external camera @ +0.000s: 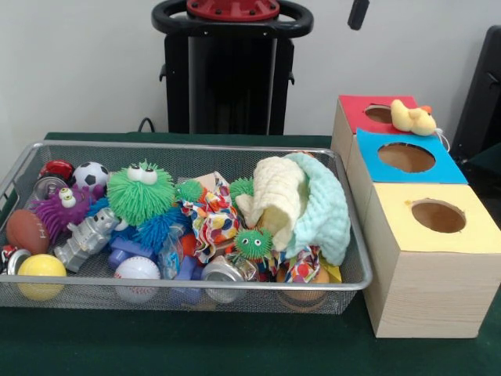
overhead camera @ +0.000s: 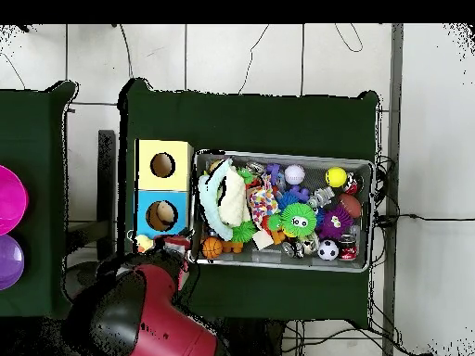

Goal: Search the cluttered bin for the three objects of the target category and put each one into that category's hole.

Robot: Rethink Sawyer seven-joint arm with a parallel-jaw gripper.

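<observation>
**Arm drawn back, bin full, three holes waiting**

A wire bin [external camera: 188, 149] sits on a green tabletop [external camera: 196, 345], crowded with toys. Just right of it in the front view stands a row of three wooden boxes, each with a round hole on top: a red box [external camera: 368, 110] farthest, a blue box [external camera: 407, 157] in the middle, a yellow box [external camera: 434, 215] nearest. A small yellow duck [external camera: 412, 119] rests on the red box beside its hole.

The bin holds several balls: a yellow ball [external camera: 41, 270] at the near left corner, a baseball [external camera: 137, 270] near the front rim, a soccer ball [external camera: 91, 175] and a football [external camera: 27, 229] at the left. A green fuzzy toy [external camera: 141, 194] sits mid-bin; a pale knit cloth [external camera: 301, 204] heaps at the right end, nearest the boxes.

The pictures do not say which category is wanted.

In the overhead view the red arm [overhead camera: 153, 315] lies folded by the red box, outside the bin. The pincer cannot be made out clearly, so its state cannot be told. Any pick calls for a reach across toward the bin.
</observation>
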